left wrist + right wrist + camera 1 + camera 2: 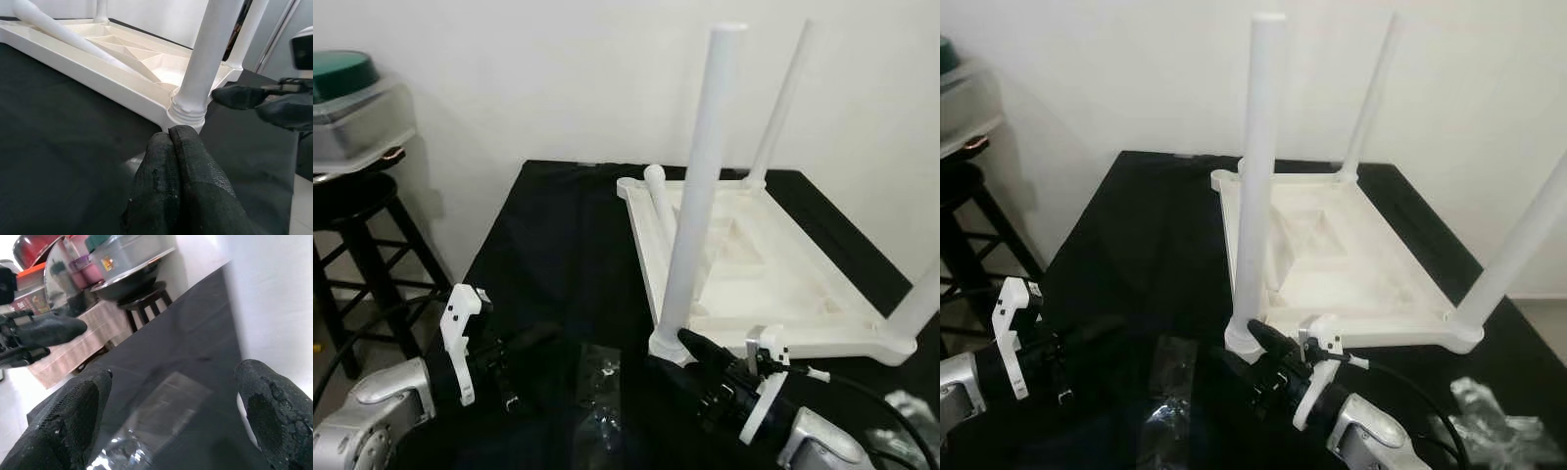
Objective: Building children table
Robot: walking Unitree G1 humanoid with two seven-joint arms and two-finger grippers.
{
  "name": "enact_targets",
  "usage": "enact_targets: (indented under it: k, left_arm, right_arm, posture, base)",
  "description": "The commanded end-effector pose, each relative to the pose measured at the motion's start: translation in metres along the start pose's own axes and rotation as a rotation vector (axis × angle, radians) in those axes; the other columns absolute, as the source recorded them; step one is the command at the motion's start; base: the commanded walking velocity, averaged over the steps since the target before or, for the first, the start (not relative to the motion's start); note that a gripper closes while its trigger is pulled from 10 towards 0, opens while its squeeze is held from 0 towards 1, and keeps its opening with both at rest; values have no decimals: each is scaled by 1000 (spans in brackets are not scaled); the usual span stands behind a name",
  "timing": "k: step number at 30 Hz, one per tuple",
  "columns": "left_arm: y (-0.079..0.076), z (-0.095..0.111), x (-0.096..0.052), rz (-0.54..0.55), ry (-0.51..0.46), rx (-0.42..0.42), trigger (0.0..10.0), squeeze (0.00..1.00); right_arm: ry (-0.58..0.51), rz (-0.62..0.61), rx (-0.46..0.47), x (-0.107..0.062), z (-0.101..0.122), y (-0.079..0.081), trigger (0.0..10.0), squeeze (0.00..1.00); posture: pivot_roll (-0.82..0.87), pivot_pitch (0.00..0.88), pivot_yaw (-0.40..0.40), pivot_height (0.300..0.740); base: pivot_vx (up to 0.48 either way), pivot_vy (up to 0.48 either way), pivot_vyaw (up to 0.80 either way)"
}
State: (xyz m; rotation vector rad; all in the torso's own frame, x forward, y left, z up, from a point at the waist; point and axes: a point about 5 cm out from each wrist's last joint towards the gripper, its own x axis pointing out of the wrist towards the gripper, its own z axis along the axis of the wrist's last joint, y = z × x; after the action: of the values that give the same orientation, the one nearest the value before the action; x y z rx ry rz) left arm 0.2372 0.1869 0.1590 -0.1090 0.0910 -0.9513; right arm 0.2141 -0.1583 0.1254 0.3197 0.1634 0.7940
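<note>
Two grippers flank your near leg [697, 206]: right gripper [1255, 338] splayed wide at its base, left gripper [175, 142] pinched shut over bare black cloth [538, 245], beside the upturned tabletop [773, 284]

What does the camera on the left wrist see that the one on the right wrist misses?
The left wrist view has the upside-down white table top, a loose leg lying in it and the left gripper shut. The right wrist view has a dark stool, a clear plastic bag and the right gripper open. Both show the black cloth and the near upright leg.
</note>
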Motion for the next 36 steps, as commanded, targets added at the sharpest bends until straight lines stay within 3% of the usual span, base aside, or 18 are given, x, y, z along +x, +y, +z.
enact_targets:
  k: [1,6,9,12,17,19,22,25,29,33,36]
  left_arm:
    - [0,0,-3,-9,16,22,10000,0]
    - [-5,0,-1,-31,51,84,10000,0]
    - [-9,1,4,-36,76,189,10000,0]
    - [-10,3,6,-37,75,218,10000,0]
    - [-14,7,15,-20,33,285,10000,0]
    - [-16,13,18,-4,-44,312,10000,0]
    - [-17,15,19,-4,-72,324,10000,0]
    - [-15,19,16,79,-117,371,10000,0]
    - [-11,22,11,147,-111,460,10000,0]
    - [-10,22,10,152,-107,470,10000,0]
    - [-9,18,4,187,-87,514,10000,0]
  right_arm:
    - [-6,37,-6,4,2,4,10000,0]
    - [-4,43,-1,3,1,4,10000,0]
    - [3,39,-34,2,4,2,10000,0]
    - [2,36,-39,1,5,1,10000,0]
    - [10,46,-23,1,6,1,10000,0]
    - [20,81,-8,3,5,5,10000,0]
    - [23,93,-7,4,5,6,10000,0]
    - [38,144,-18,5,4,12,10000,0]
    - [48,150,-48,6,5,10,10000,0]
    - [49,147,-54,6,5,9,10000,0]
    - [36,107,-125,12,19,-4,10000,0]
  posture:
    - [20,0,-19,740]
    - [18,0,-21,740]
    - [10,0,-22,740]
    - [11,0,-21,740]
    - [11,0,-24,740]
    - [11,0,-27,740]
    - [11,0,-27,740]
    - [13,0,-30,740]
    - [13,0,-31,740]
    - [14,0,-30,740]
    - [18,0,-33,740]
  base:
    - [0,0,0]
    - [0,0,0]
    - [0,0,0]
    - [0,0,0]
    - [0,0,-640]
    - [0,0,-800]
    - [0,0,-800]
    - [0,0,-800]
    - [0,0,-600]
    - [0,0,0]
    - [0,0,0]
